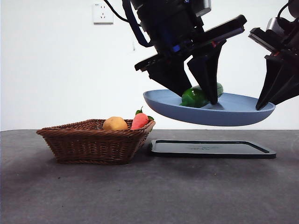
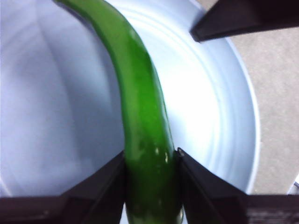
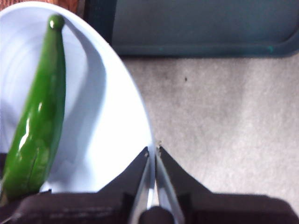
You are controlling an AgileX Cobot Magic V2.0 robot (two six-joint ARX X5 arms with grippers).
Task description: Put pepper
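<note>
Front view: the blue plate (image 1: 233,114) hangs in the air, tilted slightly, above the black tray (image 1: 212,148) on the dark table (image 1: 140,191). The pepper (image 1: 196,97) lies in the plate. One gripper (image 1: 194,88) comes down from above with its jaws straddling the pepper; a second gripper (image 1: 268,100) bites the plate's rim at the far side of the picture. A wicker basket (image 1: 93,142) sits beside the tray, holding a round yellow-brown item (image 1: 115,123) and a red-orange vegetable (image 1: 139,120).

Left wrist view: my left gripper (image 2: 152,161) is clenched on the pepper (image 2: 140,107), jaws pressed to both flanks near one end. The pepper's body runs out over the plate (image 2: 219,116) floor.

Right wrist view: my right gripper (image 3: 153,154) is pinched tight on the plate's rim (image 3: 135,116), carrying it. The pepper (image 3: 39,116) lies lengthwise inside.

Judgement: the pepper looks to be at or touching the plate, so release is the step in hand. I would part the left jaws slowly, keep the right arm dead still so the plate does not tip, then lift the left straight up, clear of the glossy skin.
</note>
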